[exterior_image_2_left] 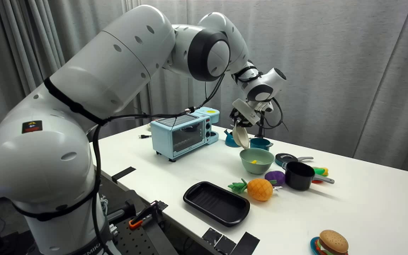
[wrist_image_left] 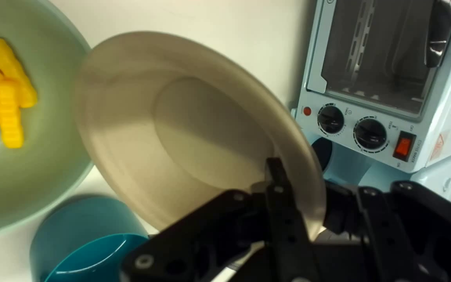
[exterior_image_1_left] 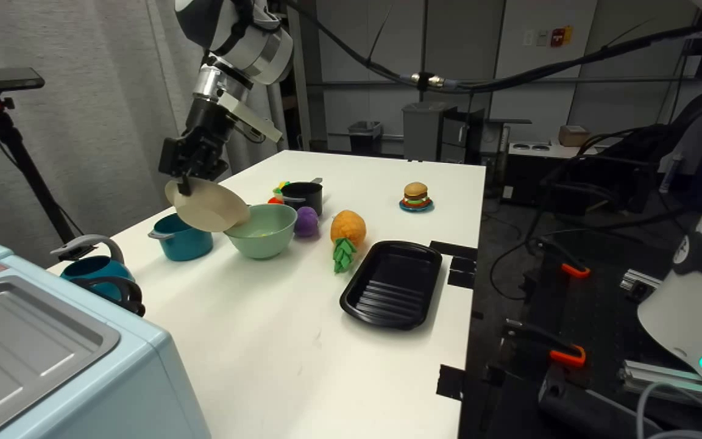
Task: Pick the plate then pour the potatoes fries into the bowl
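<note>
The cream plate (exterior_image_1_left: 208,206) is held in the air, tilted steeply, its low edge at the bowl's rim; I cannot tell whether they touch. It also shows in an exterior view (exterior_image_2_left: 240,136) and in the wrist view (wrist_image_left: 210,133), where its inside is bare. My gripper (wrist_image_left: 305,184) is shut on the plate's rim, one finger inside and one outside. The mint-green bowl (exterior_image_1_left: 262,236) stands upright on the table, also in an exterior view (exterior_image_2_left: 257,165) and the wrist view (wrist_image_left: 49,152). The yellow fries (wrist_image_left: 4,86) lie inside the bowl, partly visible in an exterior view (exterior_image_2_left: 254,162).
A teal pot (exterior_image_1_left: 185,242) stands close beside the bowl, under the plate. A teal kettle (exterior_image_2_left: 231,140) and light-blue toaster oven (exterior_image_2_left: 179,136) are nearby. A purple toy (exterior_image_1_left: 306,221), black pot (exterior_image_2_left: 299,175), pineapple toy (exterior_image_1_left: 348,228) and black tray (exterior_image_1_left: 395,286) stand on the bowl's other side.
</note>
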